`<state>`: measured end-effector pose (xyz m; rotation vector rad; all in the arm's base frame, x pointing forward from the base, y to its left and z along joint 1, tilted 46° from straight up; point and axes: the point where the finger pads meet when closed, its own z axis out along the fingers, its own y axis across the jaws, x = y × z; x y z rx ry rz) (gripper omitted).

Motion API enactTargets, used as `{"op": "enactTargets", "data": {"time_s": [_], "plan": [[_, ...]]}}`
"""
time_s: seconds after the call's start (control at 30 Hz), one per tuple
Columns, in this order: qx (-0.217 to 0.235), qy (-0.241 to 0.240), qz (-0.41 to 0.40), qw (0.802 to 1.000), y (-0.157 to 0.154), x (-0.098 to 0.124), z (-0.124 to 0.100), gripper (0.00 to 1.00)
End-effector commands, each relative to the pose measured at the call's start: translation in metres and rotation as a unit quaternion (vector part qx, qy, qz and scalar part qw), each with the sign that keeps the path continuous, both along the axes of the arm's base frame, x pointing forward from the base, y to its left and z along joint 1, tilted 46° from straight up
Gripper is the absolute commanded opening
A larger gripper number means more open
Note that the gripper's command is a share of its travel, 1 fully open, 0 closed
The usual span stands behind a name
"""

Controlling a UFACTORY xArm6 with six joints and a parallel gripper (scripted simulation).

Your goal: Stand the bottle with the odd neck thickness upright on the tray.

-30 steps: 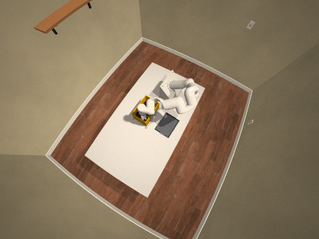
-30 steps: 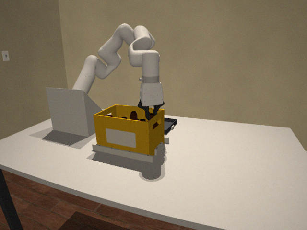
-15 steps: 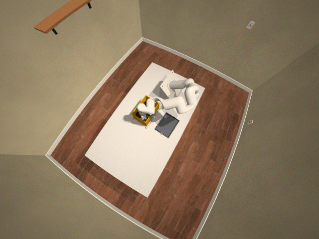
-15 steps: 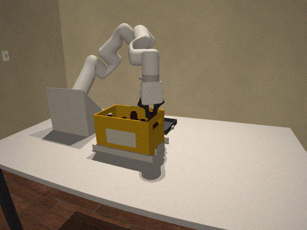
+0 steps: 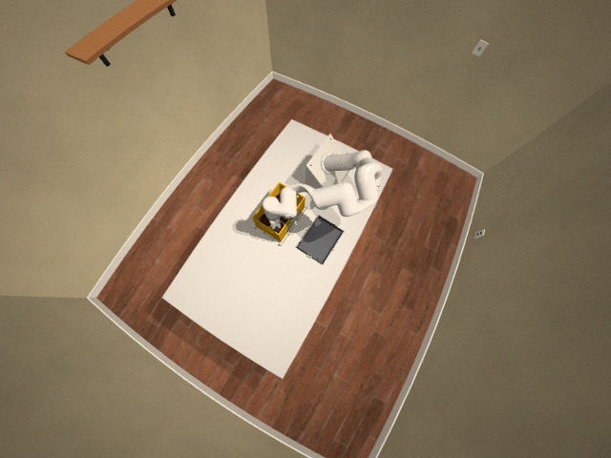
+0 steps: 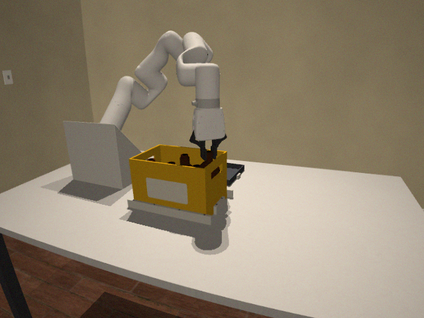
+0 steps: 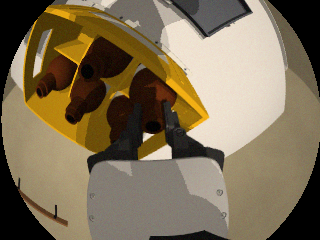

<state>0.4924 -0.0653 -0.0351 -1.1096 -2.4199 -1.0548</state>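
A yellow crate [image 6: 177, 177] stands on the white table and holds several brown bottles [image 7: 83, 87]. It also shows in the top view [image 5: 279, 211]. My gripper [image 6: 209, 154] reaches down into the crate's right end and is shut on the neck of a brown bottle [image 7: 155, 103] that stands in the crate's far right corner. The fingers clasp the neck just below the mouth.
A grey wedge-shaped base [image 6: 94, 154] holding the arm stands behind and left of the crate. The crate rests on a low pale plate [image 6: 171, 210]. A wooden shelf [image 5: 118, 30] hangs on a wall.
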Motion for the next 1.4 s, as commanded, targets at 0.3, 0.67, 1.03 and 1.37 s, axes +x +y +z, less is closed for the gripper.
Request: {"op": "enactTargets", "data": {"time_s": [0.3,0.67,1.03,1.37], "plan": [[-0.001,-0.002,-0.001,1.0,-0.011,-0.001,0.011,0.0],[-0.001,-0.002,-0.001,1.0,-0.014,-0.001,0.015,0.0],[-0.001,-0.002,-0.001,1.0,-0.015,-0.001,0.015,0.0],[-0.001,-0.002,-0.001,1.0,-0.015,-0.001,0.015,0.0]]}}
